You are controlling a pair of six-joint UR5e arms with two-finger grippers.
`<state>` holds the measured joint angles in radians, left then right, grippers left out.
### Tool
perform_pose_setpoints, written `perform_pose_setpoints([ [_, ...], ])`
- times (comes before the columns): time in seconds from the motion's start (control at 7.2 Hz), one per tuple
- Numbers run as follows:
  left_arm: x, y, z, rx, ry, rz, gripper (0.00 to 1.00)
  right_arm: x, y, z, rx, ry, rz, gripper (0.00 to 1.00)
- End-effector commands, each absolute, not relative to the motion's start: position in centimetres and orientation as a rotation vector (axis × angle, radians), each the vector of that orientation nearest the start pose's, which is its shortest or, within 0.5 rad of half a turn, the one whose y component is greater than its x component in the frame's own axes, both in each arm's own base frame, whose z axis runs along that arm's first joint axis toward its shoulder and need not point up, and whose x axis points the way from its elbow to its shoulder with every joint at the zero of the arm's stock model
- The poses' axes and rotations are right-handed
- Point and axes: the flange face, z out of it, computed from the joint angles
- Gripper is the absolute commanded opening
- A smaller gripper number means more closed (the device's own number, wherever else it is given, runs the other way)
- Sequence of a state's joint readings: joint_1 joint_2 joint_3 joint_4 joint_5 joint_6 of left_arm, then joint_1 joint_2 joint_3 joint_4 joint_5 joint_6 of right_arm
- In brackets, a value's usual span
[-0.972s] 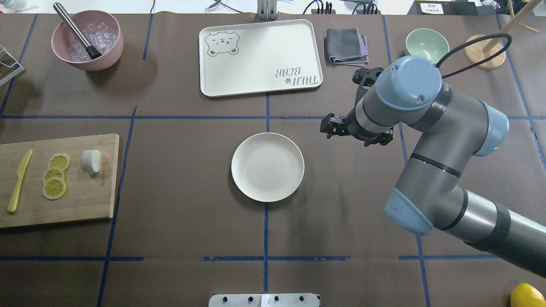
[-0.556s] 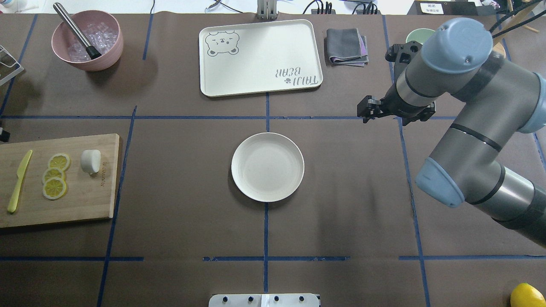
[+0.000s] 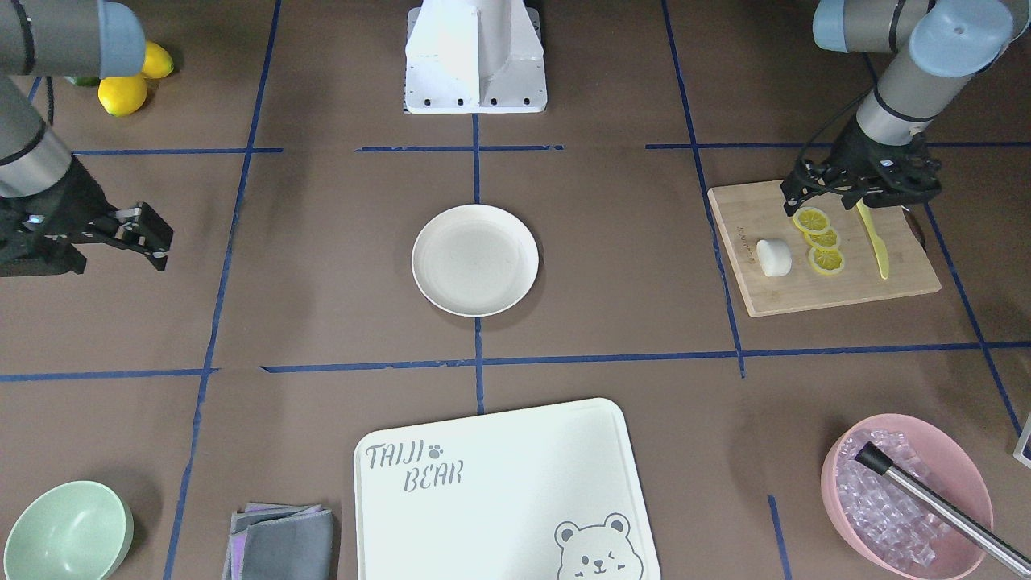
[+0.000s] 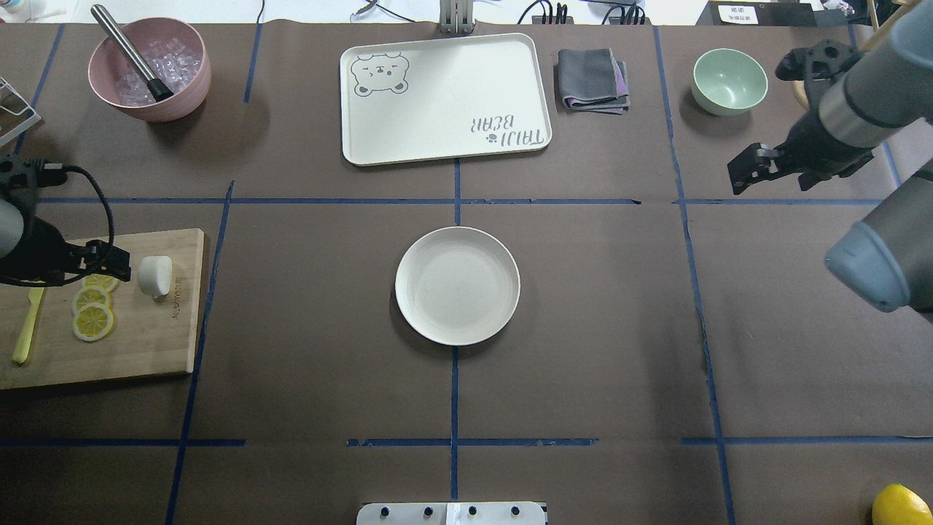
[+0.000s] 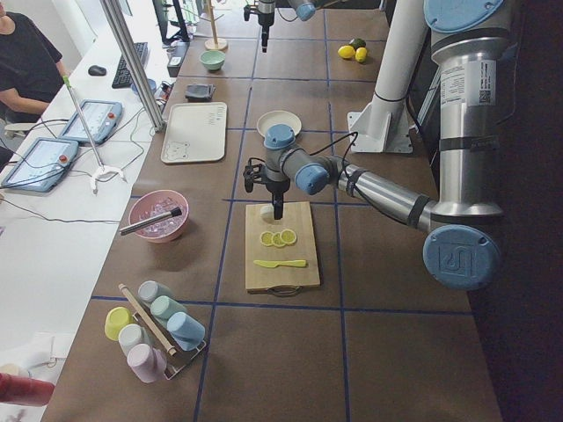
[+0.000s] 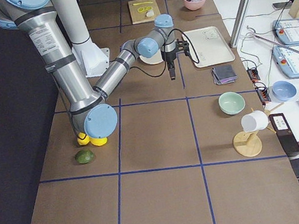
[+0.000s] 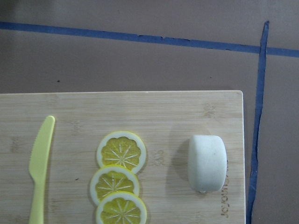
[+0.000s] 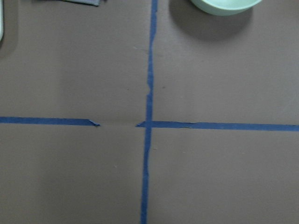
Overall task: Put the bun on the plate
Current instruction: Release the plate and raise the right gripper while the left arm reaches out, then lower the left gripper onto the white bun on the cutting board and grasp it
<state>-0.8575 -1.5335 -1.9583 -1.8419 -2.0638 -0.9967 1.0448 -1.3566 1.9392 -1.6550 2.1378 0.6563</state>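
The white bun (image 4: 154, 275) (image 3: 773, 258) (image 7: 207, 163) lies on its side at the right end of a wooden cutting board (image 4: 146, 343). My left gripper (image 4: 116, 264) (image 3: 797, 196) hangs just left of the bun, above the top lemon slice, and looks open with nothing in it. The cream plate (image 4: 458, 286) (image 3: 475, 259) sits bare at the table's middle. My right gripper (image 4: 743, 171) (image 3: 149, 234) hovers far to the plate's right, near the blue tape cross, open with nothing in it.
Three lemon slices (image 4: 93, 321) and a yellow knife (image 4: 28, 332) share the board. At the back stand a pink bowl (image 4: 149, 69) of ice, the bear-printed board (image 4: 444, 98), a folded cloth (image 4: 592, 79) and a mint bowl (image 4: 729, 80). A lemon (image 4: 900, 504) lies front right.
My right arm has swung away from beside the plate, out to the right and farther back. My left arm has come into view and now hangs over the cutting board.
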Motion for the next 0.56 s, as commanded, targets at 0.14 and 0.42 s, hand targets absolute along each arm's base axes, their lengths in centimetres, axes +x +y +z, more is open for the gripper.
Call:
perform_pose_setpoints([
  [0.14,30.6,-45.2,47.5,0.053,0.767,-0.104,1.00,-9.9,-50.5,45.3,0.097,-0.747,-0.075,1.00],
  [0.42,31.3,-45.5,49.6,0.062,0.778,-0.095,1.00,-8.4,-50.3,46.1,0.092,-0.754,-0.058,1.00],
])
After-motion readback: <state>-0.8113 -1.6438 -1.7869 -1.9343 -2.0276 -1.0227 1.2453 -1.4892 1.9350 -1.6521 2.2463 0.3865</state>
